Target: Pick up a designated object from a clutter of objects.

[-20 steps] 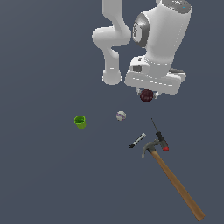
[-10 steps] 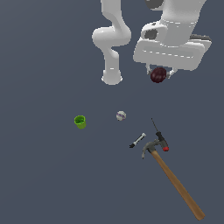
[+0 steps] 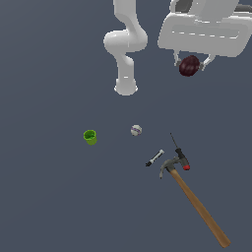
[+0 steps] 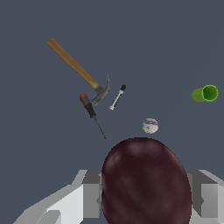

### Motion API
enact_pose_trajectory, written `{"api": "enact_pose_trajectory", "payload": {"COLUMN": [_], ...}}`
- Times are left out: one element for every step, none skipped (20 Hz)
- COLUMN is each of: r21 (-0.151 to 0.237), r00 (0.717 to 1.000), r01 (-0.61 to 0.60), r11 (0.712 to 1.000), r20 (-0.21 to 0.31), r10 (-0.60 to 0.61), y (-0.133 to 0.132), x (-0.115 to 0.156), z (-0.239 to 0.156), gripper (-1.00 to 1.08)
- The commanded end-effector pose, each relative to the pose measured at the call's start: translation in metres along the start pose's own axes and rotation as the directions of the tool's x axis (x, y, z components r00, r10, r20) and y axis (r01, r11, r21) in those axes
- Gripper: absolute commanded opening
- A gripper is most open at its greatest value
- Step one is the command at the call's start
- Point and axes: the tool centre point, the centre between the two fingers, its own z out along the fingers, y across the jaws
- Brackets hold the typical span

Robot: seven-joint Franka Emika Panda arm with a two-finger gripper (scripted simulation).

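Observation:
The designated object, a dark maroon roundish lump, hangs high above the floor at the exterior view's upper right, with my gripper shut on it. In the wrist view the maroon lump fills the foreground between the two grey fingers. The rest of the clutter lies far below: a green cup, a whitish ball, a black-white marker, a red-and-black screwdriver and a wooden-handled hammer. The wrist view also shows the hammer, the ball and the cup.
The arm's white base column stands behind the clutter, towards the exterior view's upper middle. The floor is a plain dark grey surface with no visible edges or walls.
The gripper has risen steadily and shifted towards the exterior view's right, carrying the maroon lump with it. The objects on the floor have not moved.

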Motion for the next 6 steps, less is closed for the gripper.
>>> {"api": "enact_pose_trajectory", "payload": {"r21": [0.000,0.000,0.000,0.000,0.000,0.000], "r00": [1.000,1.000,1.000,1.000,1.000,1.000], "r01": [0.000,0.000,0.000,0.000,0.000,0.000], "r11": [1.000,1.000,1.000,1.000,1.000,1.000], "r20": [0.000,0.000,0.000,0.000,0.000,0.000], "r10": [0.000,0.000,0.000,0.000,0.000,0.000], "y": [-0.0017,-0.0022,-0.0027,-0.0030,-0.0031,-0.0032], "x": [-0.0004,-0.0005,-0.0005,-0.0005,-0.0004,-0.0004], "z": [-0.0080,-0.0099,-0.0114,-0.0123,-0.0129,-0.0131], "gripper": [-1.00,-1.00,-1.00,-1.00,-1.00,-1.00]}}
